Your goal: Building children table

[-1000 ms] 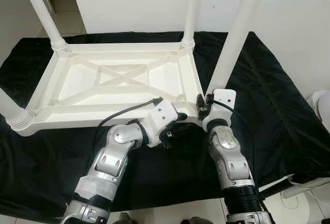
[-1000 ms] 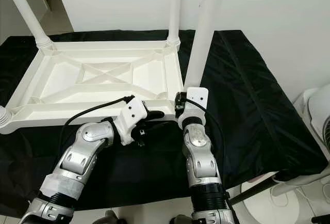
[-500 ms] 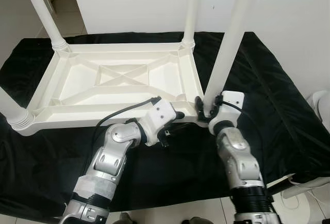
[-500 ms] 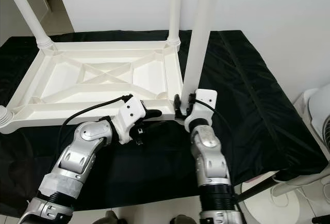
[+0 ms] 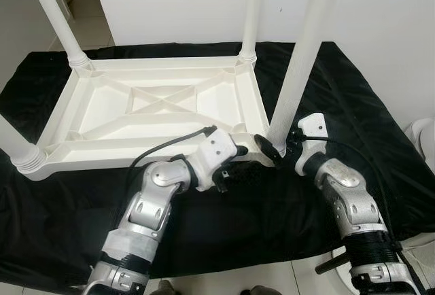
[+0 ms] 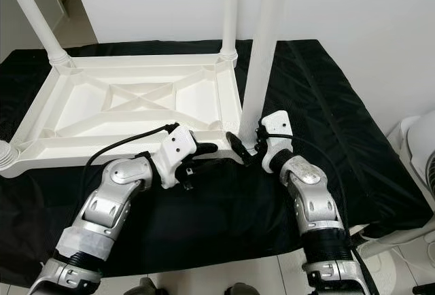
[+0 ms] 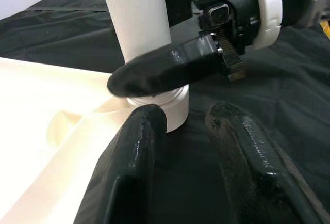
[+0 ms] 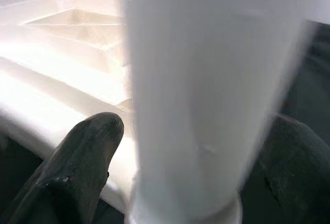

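A white plastic table [image 5: 136, 152] lies upside down on a black cloth. Its near right leg [image 5: 299, 57] stands in the corner socket, leaning slightly right. My right gripper [image 5: 277, 147] is open around the base of this leg, one black finger [image 8: 87, 157] on each side of it. My left gripper [image 5: 245, 162] sits low just in front of that same corner, open, with nothing between its fingers [image 7: 139, 146]. The left wrist view shows a right finger [image 7: 165, 72] lying across the leg's foot.
Three more legs stand up at the far left [image 5: 58, 20], far right [image 5: 250, 9] and near left [image 5: 17, 149] corners. The black cloth [image 5: 380, 139] extends to the right of the table. A white object [image 5: 425, 139] is at the right edge.
My right forearm has swung out to the right, its wrist turning around the leg's base. The leg's foot now sits lower at the corner. My left arm has hardly moved.
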